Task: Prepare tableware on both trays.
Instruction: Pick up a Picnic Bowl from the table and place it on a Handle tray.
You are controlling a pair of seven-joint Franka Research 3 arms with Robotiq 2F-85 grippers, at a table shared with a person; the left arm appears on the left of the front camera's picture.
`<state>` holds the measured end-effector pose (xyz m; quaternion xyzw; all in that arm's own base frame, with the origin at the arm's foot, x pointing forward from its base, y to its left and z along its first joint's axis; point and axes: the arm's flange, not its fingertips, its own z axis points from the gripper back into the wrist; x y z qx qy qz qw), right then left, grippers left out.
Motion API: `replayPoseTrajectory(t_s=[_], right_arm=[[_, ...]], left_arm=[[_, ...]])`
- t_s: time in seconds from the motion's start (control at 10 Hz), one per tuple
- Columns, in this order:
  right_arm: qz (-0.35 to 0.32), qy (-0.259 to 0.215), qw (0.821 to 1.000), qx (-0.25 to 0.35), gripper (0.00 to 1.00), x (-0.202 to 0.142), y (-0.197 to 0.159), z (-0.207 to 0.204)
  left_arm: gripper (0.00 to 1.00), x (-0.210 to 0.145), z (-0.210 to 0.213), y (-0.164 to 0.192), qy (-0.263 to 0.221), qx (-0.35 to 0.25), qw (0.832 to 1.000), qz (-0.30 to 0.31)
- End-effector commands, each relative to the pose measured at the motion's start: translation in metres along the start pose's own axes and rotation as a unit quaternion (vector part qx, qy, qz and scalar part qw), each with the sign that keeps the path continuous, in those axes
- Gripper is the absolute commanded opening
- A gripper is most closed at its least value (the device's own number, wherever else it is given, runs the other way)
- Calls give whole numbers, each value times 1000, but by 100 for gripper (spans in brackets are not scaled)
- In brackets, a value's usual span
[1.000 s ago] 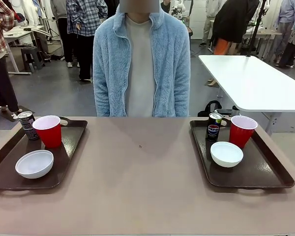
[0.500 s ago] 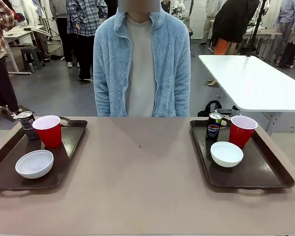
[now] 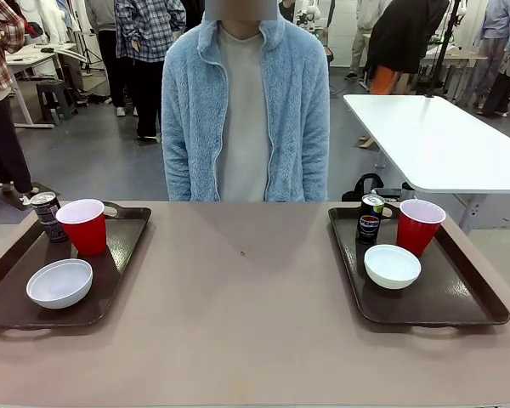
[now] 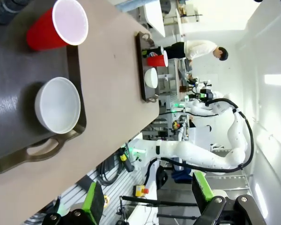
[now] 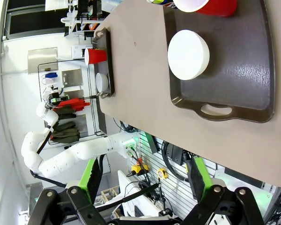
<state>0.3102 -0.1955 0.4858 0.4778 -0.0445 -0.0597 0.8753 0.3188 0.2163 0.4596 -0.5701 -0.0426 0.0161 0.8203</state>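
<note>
We find each dark brown rectangular plastic tray, left (image 3: 110, 285) and right (image 3: 459, 293), set lengthwise toward the person, each carrying a round white bowl (image 3: 59, 283) (image 3: 392, 266), a red plastic cup (image 3: 85, 226) (image 3: 420, 226) and a slim drink can, dark grey (image 3: 45, 216) on the left and blue-labelled (image 3: 371, 218) on the right. In its wrist view the left gripper (image 4: 145, 206) stands with fingers wide and empty, its tray's bowl toward eleven o'clock and well apart. The right gripper (image 5: 145, 187) is likewise wide and empty, its bowl near twelve o'clock; we judge each arm nearer its own tray, with both sets apparently complete.
</note>
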Motion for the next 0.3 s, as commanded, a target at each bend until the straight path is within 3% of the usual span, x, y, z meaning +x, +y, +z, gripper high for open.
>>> replayPoseTrajectory(t_s=[0.0,0.2], right_arm=[[0,0,1000,1,100,0,0,0],[0,0,1000,1,100,0,0,0]], left_arm=[[100,-1,-1,1,-7,-1,1000,-4],[100,-1,-1,1,-7,-1,1000,-4]])
